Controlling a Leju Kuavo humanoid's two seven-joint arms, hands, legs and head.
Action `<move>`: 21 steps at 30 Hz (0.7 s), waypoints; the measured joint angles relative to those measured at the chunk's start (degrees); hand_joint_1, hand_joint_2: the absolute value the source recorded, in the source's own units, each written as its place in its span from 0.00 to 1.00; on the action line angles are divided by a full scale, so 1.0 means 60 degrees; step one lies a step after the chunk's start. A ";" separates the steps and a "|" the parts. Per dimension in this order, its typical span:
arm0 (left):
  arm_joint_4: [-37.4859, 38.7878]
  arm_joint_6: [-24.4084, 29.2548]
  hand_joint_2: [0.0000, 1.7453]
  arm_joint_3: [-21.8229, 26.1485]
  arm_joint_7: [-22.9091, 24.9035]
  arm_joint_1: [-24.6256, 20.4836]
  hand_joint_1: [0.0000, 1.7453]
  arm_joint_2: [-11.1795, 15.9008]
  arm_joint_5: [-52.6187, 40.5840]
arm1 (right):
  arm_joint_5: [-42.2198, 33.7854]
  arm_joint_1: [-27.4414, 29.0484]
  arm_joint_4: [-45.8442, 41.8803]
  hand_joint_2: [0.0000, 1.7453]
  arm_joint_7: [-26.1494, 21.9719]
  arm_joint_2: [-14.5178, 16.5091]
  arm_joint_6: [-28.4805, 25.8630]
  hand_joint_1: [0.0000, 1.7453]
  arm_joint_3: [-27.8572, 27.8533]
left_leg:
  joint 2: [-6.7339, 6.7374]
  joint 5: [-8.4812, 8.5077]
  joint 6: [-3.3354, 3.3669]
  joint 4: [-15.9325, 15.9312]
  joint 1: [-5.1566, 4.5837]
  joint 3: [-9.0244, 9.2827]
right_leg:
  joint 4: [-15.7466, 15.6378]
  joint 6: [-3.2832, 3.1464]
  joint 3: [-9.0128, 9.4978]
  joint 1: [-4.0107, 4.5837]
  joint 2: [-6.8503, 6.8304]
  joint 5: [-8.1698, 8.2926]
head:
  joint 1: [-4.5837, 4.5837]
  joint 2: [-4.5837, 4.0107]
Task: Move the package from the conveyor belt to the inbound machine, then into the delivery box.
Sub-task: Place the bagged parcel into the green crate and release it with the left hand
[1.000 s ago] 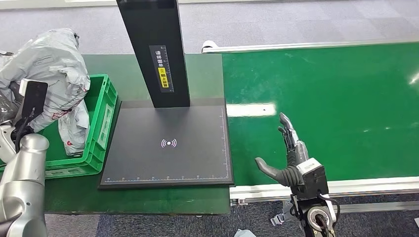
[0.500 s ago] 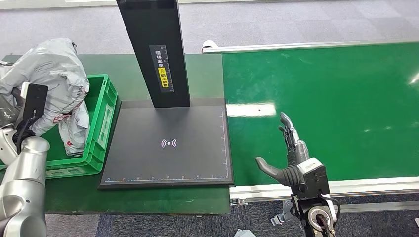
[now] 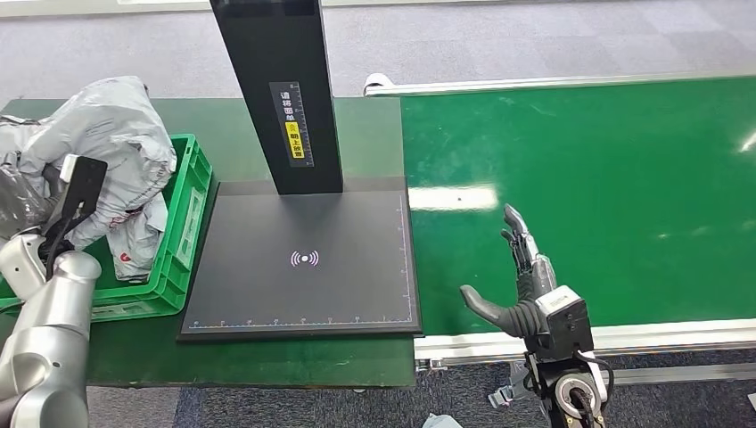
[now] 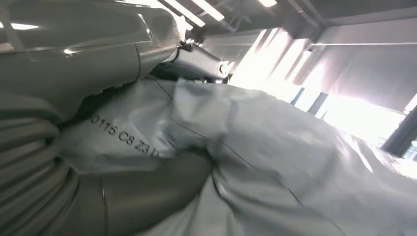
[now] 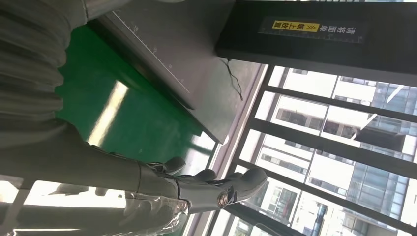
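Grey plastic package [image 3: 107, 147] sits over the green delivery box [image 3: 183, 241] at the tabletop's [image 3: 267, 361] left end, beside the black inbound machine [image 3: 303, 267]. Conveyor belt [image 3: 606, 196] lies to the right. Right hand [image 3: 521, 285] hovers over the belt edge, fingers spread, holding nothing.

Left wrist view: left hand [image 4: 123, 196] is pressed into the package [image 4: 275, 162]; grip can't be told.

Right wrist view: fingers [image 5: 216, 189] extended, apart.

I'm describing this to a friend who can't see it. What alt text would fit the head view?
A grey plastic package rests in a green crate by the robot's left hand, at the left of a black scanning platform. At the right, the open right hand hovers over a bare green conveyor belt.
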 joint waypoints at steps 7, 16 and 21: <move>0.0000 0.0004 1.00 0.0011 0.0061 0.0009 0.00 -0.0019 -0.0643 | 0.0000 0.0043 0.0000 1.00 0.0013 -0.0001 0.0013 0.00 -0.0001 | -0.0002 0.0000 0.0000 0.0000 0.0000 0.0000 | 0.0000 0.0000 0.0000 0.0000 -0.0001 0.0000 | 0.0000 -0.0002; 0.0000 0.0004 1.00 0.0115 -0.0410 0.0008 0.00 -0.0092 -0.0655 | 0.0000 0.0049 0.0000 1.00 0.0044 -0.0032 0.0015 0.00 -0.0097 | -0.0002 0.0000 0.0000 0.0000 0.0000 0.0000 | 0.0000 0.0000 0.0000 0.0000 -0.0001 0.0000 | 0.0000 -0.0002; 0.0000 0.0001 1.00 0.0171 -0.0442 0.0008 0.00 -0.0144 -0.0706 | 0.0000 0.0058 0.0000 1.00 0.0062 -0.0041 0.0016 0.00 -0.0138 | -0.0002 0.0000 0.0000 0.0000 0.0000 0.0000 | 0.0000 0.0000 -0.0001 0.0000 0.0000 0.0000 | -0.0001 -0.0002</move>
